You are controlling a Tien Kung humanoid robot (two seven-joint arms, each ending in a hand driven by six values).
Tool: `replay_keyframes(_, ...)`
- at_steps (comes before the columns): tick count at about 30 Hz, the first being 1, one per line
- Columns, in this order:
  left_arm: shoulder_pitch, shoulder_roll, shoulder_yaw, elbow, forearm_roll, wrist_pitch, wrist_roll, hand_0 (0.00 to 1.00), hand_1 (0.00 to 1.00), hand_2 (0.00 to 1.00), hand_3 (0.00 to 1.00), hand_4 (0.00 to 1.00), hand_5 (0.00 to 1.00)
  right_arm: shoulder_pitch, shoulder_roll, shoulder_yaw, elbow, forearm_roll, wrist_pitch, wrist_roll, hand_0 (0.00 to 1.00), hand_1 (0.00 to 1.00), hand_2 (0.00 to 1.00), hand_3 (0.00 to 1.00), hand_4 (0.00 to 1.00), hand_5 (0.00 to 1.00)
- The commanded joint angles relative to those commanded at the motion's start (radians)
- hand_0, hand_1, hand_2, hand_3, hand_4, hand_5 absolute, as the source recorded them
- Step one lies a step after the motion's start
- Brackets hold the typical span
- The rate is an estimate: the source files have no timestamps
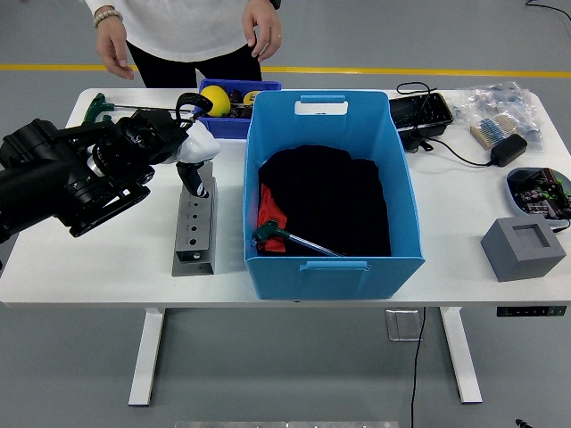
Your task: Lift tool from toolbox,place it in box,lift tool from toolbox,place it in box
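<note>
the toolbox (195, 225) looks like dull grey metal, matt and smooth. the box (332, 192) at its 3 o'clock is smooth blue plastic with a soft sheen; inside lies matt black cloth (330, 201), and a tool (290, 237) with a shiny metal shaft. the left hand (187, 143) shows black plastic and a white cloth-like covering. the table (98, 250) is smooth matt white. at 3 o'clock, a grey block (524, 248) looks matt.

Light: bright, even, from overhead.
Shadows: soft, faint under the white table (107, 259).
Focus: sharp throughout; no glare.
</note>
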State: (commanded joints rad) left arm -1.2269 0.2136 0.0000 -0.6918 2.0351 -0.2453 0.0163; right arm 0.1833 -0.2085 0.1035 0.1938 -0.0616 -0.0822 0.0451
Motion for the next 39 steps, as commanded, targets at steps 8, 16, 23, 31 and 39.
replay_keyframes(8, -0.002, 0.001, 0.0, 0.005, 0.006, 0.035, -0.014, 0.373, 0.206, 0.184, 0.207, 0.863, 0.51, 0.0, 0.0, 0.004, -0.001, 0.001, 0.001, 0.0, 0.684, 0.641, 0.706, 0.573, 0.78, 0.728)
replay_keyframes(16, -0.006, 0.002, -0.015, 0.009, 0.01, 0.082, -0.031, 0.328, 0.175, 0.16, 0.174, 0.849, 0.46, 0.002, 0.0, 0.012, -0.002, -0.002, 0.001, -0.001, 0.683, 0.641, 0.706, 0.573, 0.78, 0.727)
replay_keyframes(23, -0.008, 0.01, -0.038, 0.014, 0.012, 0.142, -0.059, 0.199, 0.062, 0.093, 0.101, 0.757, 0.302, 0.0, 0.0, 0.016, -0.003, -0.001, 0.001, -0.001, 0.677, 0.641, 0.706, 0.574, 0.78, 0.725)
replay_keyframes(31, -0.006, 0.023, -0.091, 0.017, -0.006, 0.216, -0.098, 0.177, 0.036, 0.072, 0.086, 0.766, 0.342, -0.001, 0.001, 0.016, -0.004, -0.002, 0.002, -0.002, 0.68, 0.641, 0.706, 0.573, 0.78, 0.726)
replay_keyframes(39, -0.001, 0.034, -0.132, 0.019, -0.027, 0.267, -0.128, 0.177, 0.02, 0.057, 0.077, 0.764, 0.35, -0.004, 0.003, 0.017, -0.005, 0.0, 0.003, -0.003, 0.682, 0.64, 0.706, 0.573, 0.78, 0.728)
